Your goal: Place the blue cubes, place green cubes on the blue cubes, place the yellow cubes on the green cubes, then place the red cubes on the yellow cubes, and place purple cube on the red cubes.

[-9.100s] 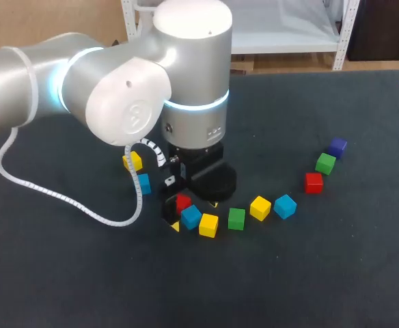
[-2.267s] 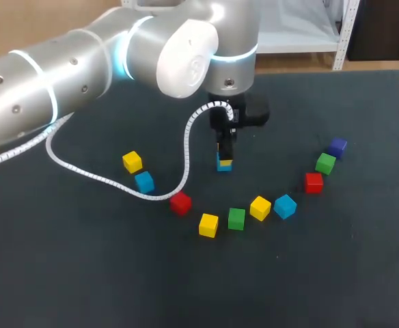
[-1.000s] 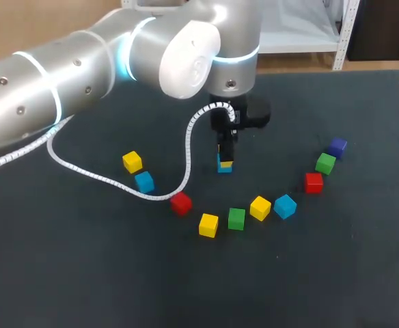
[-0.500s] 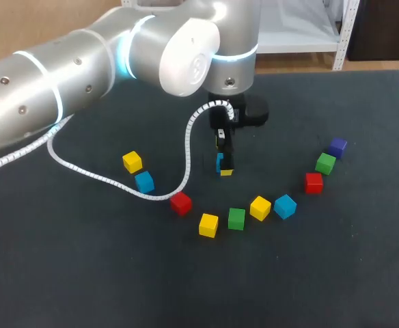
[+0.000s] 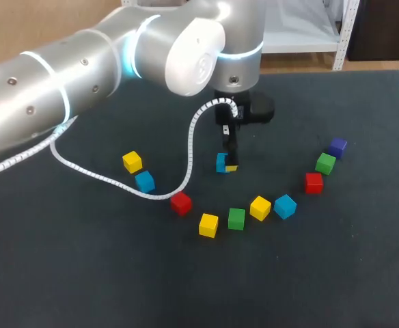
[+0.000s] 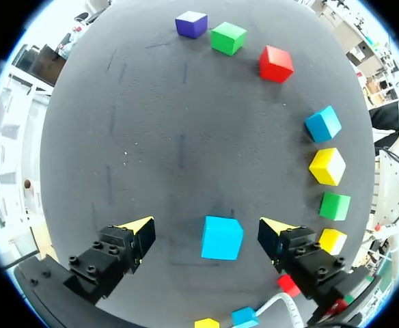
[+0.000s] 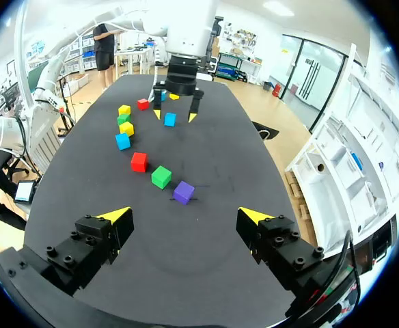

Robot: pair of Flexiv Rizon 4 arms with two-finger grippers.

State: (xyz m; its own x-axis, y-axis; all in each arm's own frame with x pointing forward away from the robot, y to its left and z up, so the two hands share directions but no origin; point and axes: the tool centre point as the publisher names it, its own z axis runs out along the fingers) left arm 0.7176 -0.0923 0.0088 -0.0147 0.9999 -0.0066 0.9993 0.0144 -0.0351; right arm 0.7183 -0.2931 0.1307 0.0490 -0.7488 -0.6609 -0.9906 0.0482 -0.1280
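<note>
**At mid-table: small matt sky-blue cube down, left gripper spread around it**

On the dark felt-like table, clock bearings are taken from that sky-blue cube in the head view, with twelve pointing away from you. Nearest you, a loose arc of like-sized solid cubes waits. A yellow cube is at six, a green cube and a second yellow cube lie toward five, and a second blue cube is at four. A red cube lies between seven and eight. A third blue cube and a third yellow cube sit out near nine.

Behind that arc, the sky-blue cube rests flat on the cloth with nothing stacked on it. The left wrist view shows a gap between it and each yellow-tipped finger, so the claw is wide apart and pinching nothing.

Farther off, around three o'clock, stand a second red cube, a second green cube and the single purple cube, close together. Your right gripper hangs beyond them over the table's end, fingers likewise spread and empty.

You look to be at the release of the first blue cube. Next, I judge, lift the left claw straight up so neither finger nudges the block. Then fetch one of the two other blue cubes, probably setting it just beside this one before any green goes on.
</note>
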